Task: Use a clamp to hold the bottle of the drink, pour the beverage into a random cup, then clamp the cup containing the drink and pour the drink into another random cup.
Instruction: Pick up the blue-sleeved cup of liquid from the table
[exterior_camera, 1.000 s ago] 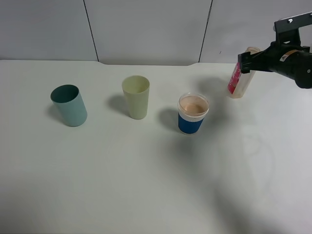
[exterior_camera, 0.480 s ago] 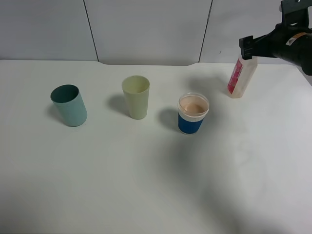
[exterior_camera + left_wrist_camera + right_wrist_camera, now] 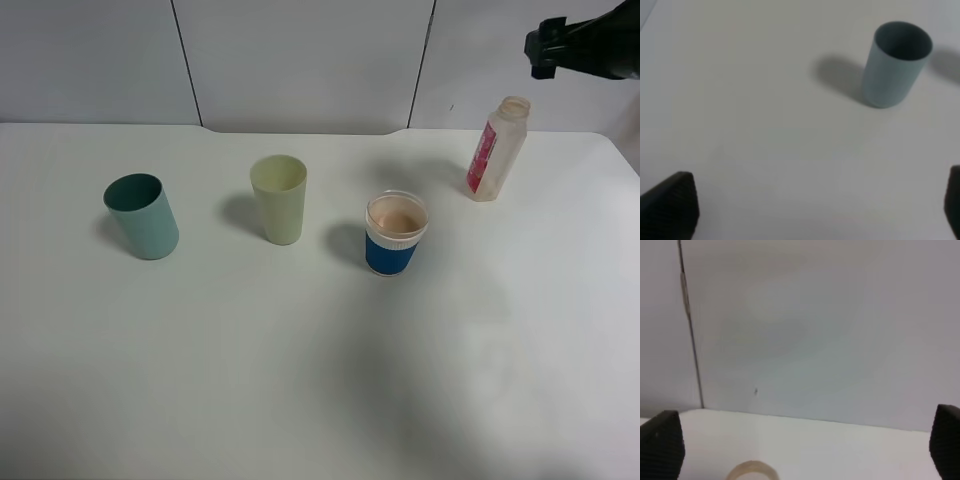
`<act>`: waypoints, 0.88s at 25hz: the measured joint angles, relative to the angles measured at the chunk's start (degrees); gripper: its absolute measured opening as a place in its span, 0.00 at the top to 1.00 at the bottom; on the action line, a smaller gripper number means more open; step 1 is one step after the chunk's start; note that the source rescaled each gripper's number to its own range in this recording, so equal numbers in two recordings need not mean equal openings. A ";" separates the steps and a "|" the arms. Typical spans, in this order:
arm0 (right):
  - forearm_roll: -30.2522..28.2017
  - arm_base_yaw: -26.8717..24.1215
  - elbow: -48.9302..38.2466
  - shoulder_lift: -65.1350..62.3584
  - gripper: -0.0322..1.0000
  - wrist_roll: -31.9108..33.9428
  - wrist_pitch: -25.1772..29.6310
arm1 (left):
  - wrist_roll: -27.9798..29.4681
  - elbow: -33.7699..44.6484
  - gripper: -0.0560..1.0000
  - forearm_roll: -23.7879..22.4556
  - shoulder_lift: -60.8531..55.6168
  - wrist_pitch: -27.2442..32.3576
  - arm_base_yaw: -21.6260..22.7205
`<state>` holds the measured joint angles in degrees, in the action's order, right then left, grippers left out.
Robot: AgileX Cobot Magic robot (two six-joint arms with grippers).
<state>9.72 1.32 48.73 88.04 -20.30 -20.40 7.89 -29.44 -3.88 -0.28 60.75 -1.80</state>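
The bottle of the drink (image 3: pixel 497 150) stands free on the table at the back right, its pink-red label facing left. My right gripper (image 3: pixel 545 45) hangs open above it and slightly to the right, not touching it. In the right wrist view only the bottle's round neck rim (image 3: pixel 752 471) shows, below the wide-apart fingertips (image 3: pixel 660 445). The blue-sleeved cup (image 3: pixel 396 235) holds light brown-pink beverage (image 3: pixel 396 217). At the far left stands the teal cup (image 3: pixel 142 216), also seen as the teal cup (image 3: pixel 896 64) ahead of my open left gripper (image 3: pixel 810 210), well apart from it.
A pale yellow-green tumbler (image 3: pixel 279 198) stands between the teal cup and the blue-sleeved cup. A grey panelled wall (image 3: pixel 300 60) runs behind the white table (image 3: pixel 300 380). The left arm is outside the exterior high view.
My right gripper has risen up and to the right, away from the bottle, which stays standing on the table. The cups have not moved.
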 joint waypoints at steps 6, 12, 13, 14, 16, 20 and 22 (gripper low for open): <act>3.67 0.00 0.00 -11.82 0.03 0.00 13.92 | 0.00 0.00 0.00 0.00 0.00 0.00 0.00; 3.04 0.00 0.00 -21.85 0.03 0.32 28.32 | 0.00 0.00 0.00 0.00 0.00 0.00 0.00; 3.04 0.00 0.00 -21.85 0.03 0.32 28.32 | 0.00 0.00 0.00 0.00 0.00 0.00 0.00; 1.82 0.05 0.00 -23.40 0.03 1.08 30.09 | 0.00 0.00 0.00 0.00 0.00 0.00 0.00; -3.08 0.05 0.00 -26.86 0.03 4.99 33.17 | 0.00 0.00 0.00 0.00 0.00 0.00 0.00; -16.62 0.05 0.00 -33.78 0.03 18.31 37.81 | 0.00 0.00 0.00 0.00 0.00 0.00 0.00; -20.28 0.05 0.00 -36.39 0.03 22.48 41.44 | 0.00 0.00 0.00 0.00 0.00 0.00 0.00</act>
<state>-10.56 1.37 48.73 51.65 2.18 21.04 7.89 -29.44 -3.88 -0.28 60.75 -1.80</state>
